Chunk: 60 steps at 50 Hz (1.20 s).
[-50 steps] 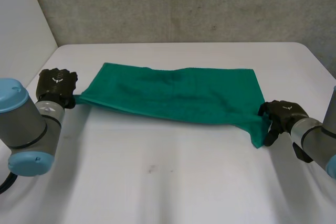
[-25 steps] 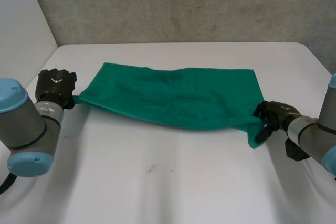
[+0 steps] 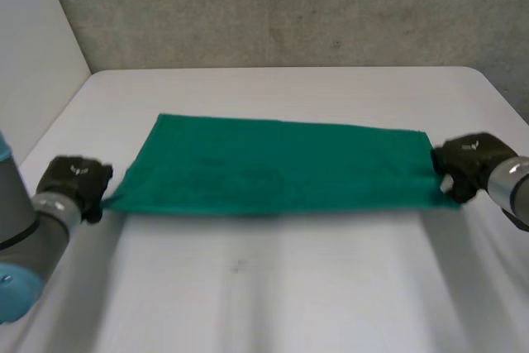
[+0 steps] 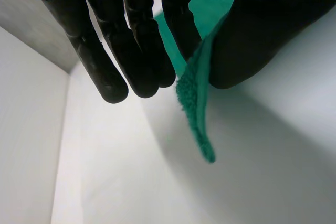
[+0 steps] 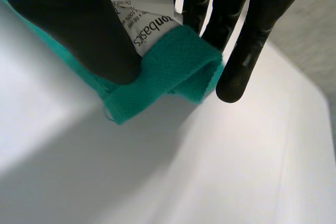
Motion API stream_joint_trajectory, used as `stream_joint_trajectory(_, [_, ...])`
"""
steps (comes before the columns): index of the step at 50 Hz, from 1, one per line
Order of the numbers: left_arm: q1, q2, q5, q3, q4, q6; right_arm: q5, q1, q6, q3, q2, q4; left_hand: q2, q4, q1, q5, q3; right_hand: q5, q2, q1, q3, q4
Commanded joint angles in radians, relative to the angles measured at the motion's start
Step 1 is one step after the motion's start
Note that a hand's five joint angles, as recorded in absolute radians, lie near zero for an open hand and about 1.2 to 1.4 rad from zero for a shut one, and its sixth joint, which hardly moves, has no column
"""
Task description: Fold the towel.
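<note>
- You have the green towel point(image 3: 273, 167) spread wide across the middle of the white table point(image 3: 264, 312). In the head view its long side runs from 9 o'clock to 3 o'clock.
- Your left hand point(image 3: 73, 183) is at the towel's 8 o'clock corner, the near left one. The grey left arm point(image 3: 29, 233) comes in from 7 o'clock.
- In the left wrist view, your left hand point(image 4: 131, 40) is grasping that corner. The towel point(image 4: 195, 98) is pinched there between the thumb and the straight fingers, and a short tip of cloth pokes out past the fingertips, above the table.
- Your right hand point(image 3: 467, 164) is at the towel's 3 o'clock end, on the near right corner.
- In the right wrist view, your right hand point(image 5: 68, 19) is clamped on the towel point(image 5: 168, 72). The thumb presses a folded-over bunch of cloth against the fingers.
- A white care label point(image 5: 149, 17) with dark print lies against the cloth, just beside that thumb.
- The towel's near edge runs straight between your two hands, with no sag that you can see from the head view.
- The far edge lies parallel to it, toward 12 o'clock. You cannot tell from the head view whether the cloth there touches the table.
- A grey wall point(image 3: 289, 6) stands beyond the table at 12 o'clock.
</note>
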Motion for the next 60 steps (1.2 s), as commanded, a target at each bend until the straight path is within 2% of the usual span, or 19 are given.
stream_joint_trajectory(1, [0.021,0.176,0.005,-0.154,-0.163,0.135,0.002,-0.040,-0.235,-0.058,0.009,0.278,0.199,0.202,0.249,0.272,0.204,0.246,0.224,0.429,0.235,0.206])
stream_joint_trajectory(10, [-0.026,0.182,0.036,-0.147,-0.143,0.139,-0.003,-0.028,-0.224,-0.119,0.048,0.268,0.199,0.202,0.249,0.272,0.204,0.246,0.224,0.429,0.235,0.206])
stream_joint_trajectory(18, [-0.054,0.006,0.054,0.023,-0.014,0.136,0.008,0.001,-0.111,-0.197,0.170,0.199,0.199,0.202,0.249,0.272,0.204,0.246,0.224,0.429,0.235,0.206])
stream_joint_trajectory(19, [-0.066,-0.069,0.054,0.098,0.040,0.134,0.014,0.007,-0.088,-0.217,0.193,0.186,0.199,0.202,0.249,0.272,0.204,0.246,0.224,0.429,0.235,0.206])
stream_joint_trajectory(24, [-0.084,-0.229,0.048,0.258,0.145,0.148,0.063,0.018,-0.051,-0.272,0.255,0.128,0.199,0.202,0.249,0.272,0.204,0.246,0.224,0.429,0.235,0.206])
stream_joint_trajectory(30, [-0.100,-0.397,0.054,0.442,0.184,0.149,0.111,0.020,-0.007,-0.369,0.347,0.087,0.199,0.202,0.249,0.272,0.204,0.246,0.224,0.429,0.235,0.206])
stream_joint_trajectory(40, [-0.104,-0.546,0.065,0.605,0.230,0.195,0.158,0.030,0.004,-0.475,0.433,0.085,0.199,0.202,0.249,0.272,0.204,0.246,0.224,0.429,0.235,0.206])
stream_joint_trajectory(44, [-0.109,-0.577,0.102,0.622,0.286,0.205,0.172,0.050,0.004,-0.510,0.463,0.085,0.199,0.202,0.249,0.272,0.204,0.104,0.082,0.286,0.093,0.063])
stream_joint_trajectory(45, [-0.114,-0.585,0.131,0.623,0.309,0.205,0.181,0.055,0.006,-0.518,0.468,0.085,0.199,0.202,0.249,0.272,0.204,-0.109,-0.131,0.074,-0.120,-0.149])
stream_joint_trajectory(48, [-0.118,-0.597,0.180,0.622,0.340,0.206,0.203,0.056,0.006,-0.526,0.467,0.085,-0.049,-0.046,0.000,0.024,-0.044,-0.529,-0.552,-0.347,-0.541,-0.570])
stream_joint_trajectory(49, [-0.118,-0.602,0.203,0.623,0.352,0.206,0.211,0.056,0.007,-0.529,0.467,0.083,-0.248,-0.245,-0.198,-0.175,-0.242,-0.635,-0.658,-0.453,-0.646,-0.676])
stream_joint_trajectory(50, [-0.118,-0.602,0.208,0.625,0.358,0.206,0.223,0.058,0.009,-0.535,0.467,0.080,-0.343,-0.340,-0.293,-0.270,-0.337,-0.811,-0.833,-0.628,-0.822,-0.851])
stream_joint_trajectory(52, [-0.120,-0.602,0.218,0.625,0.366,0.206,0.232,0.058,0.010,-0.541,0.465,0.071,-0.516,-0.513,-0.467,-0.443,-0.511,-0.964,-0.987,-0.782,-0.976,-1.005])
stream_joint_trajectory(53, [-0.121,-0.600,0.223,0.625,0.369,0.206,0.234,0.059,0.017,-0.539,0.463,0.056,-0.654,-0.651,-0.604,-0.580,-0.648,-0.975,-0.998,-0.793,-0.987,-1.016])
stream_joint_trajectory(60, [-0.121,-0.576,0.222,0.626,0.378,0.203,0.237,0.055,0.050,-0.486,0.373,-0.005,-0.884,-0.881,-0.834,-0.811,-0.878,-0.975,-0.998,-0.793,-0.987,-1.016])
